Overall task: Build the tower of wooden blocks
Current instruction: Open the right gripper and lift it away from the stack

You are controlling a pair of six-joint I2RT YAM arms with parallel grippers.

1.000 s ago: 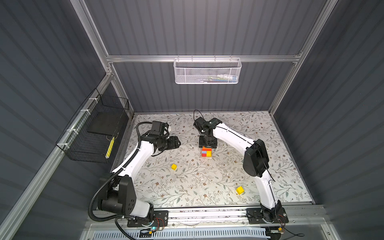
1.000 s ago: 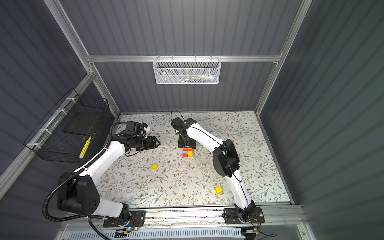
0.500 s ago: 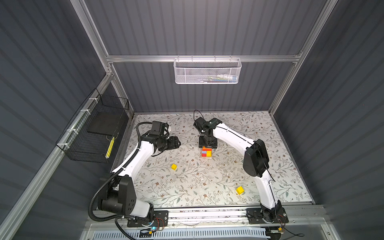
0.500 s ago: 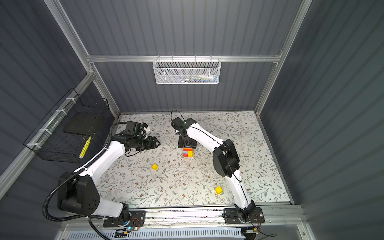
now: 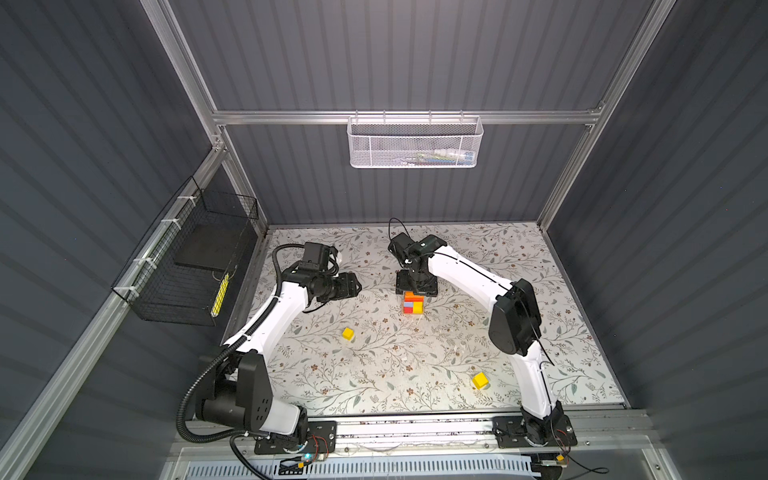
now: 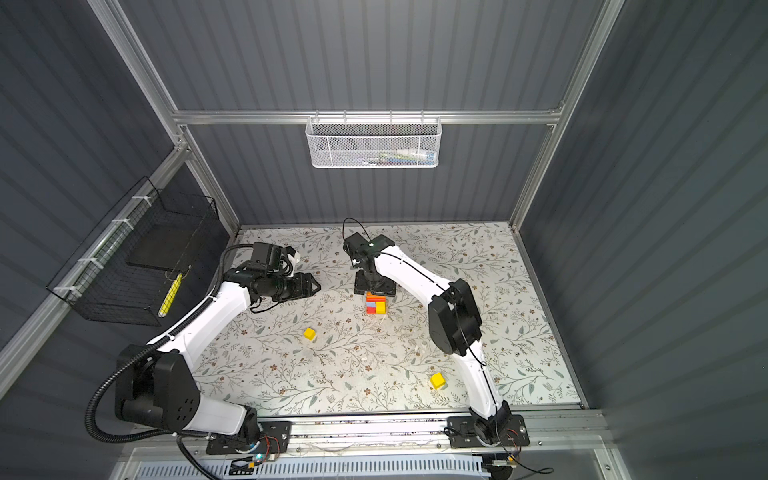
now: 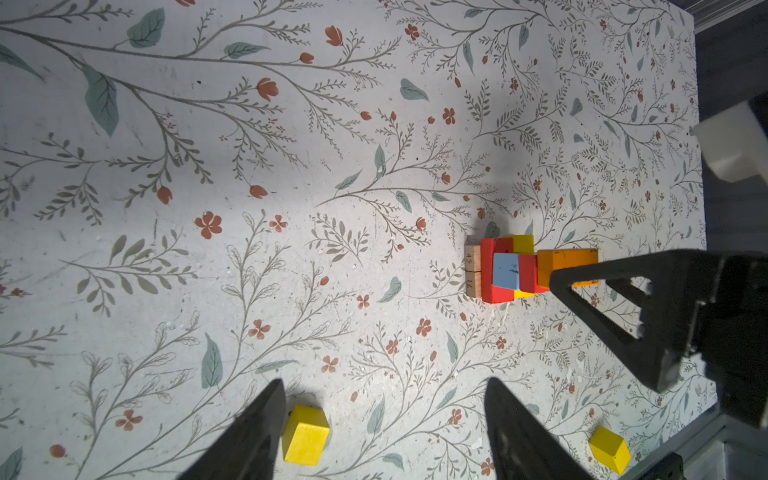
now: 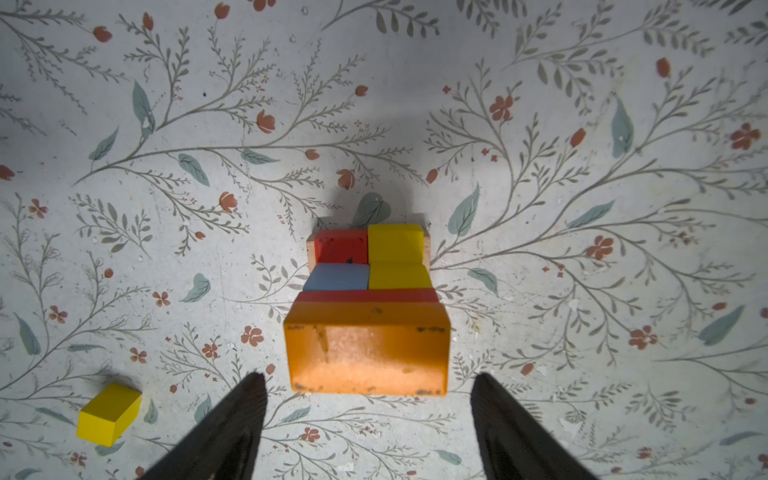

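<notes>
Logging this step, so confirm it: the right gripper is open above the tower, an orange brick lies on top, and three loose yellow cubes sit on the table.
Wrong on the count: two loose yellow cubes sit on the table, not three, as both top views show. The right gripper is open above the tower, orange brick on top.

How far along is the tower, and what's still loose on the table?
Done: the tower stands, red, blue and yellow blocks with an orange brick on top. In hand: nothing; the right gripper hangs over that brick, fingers open and clear of it, and the left gripper is open and empty. Left: a yellow cube left of the tower and a second yellow cube at front right lie loose.
</notes>
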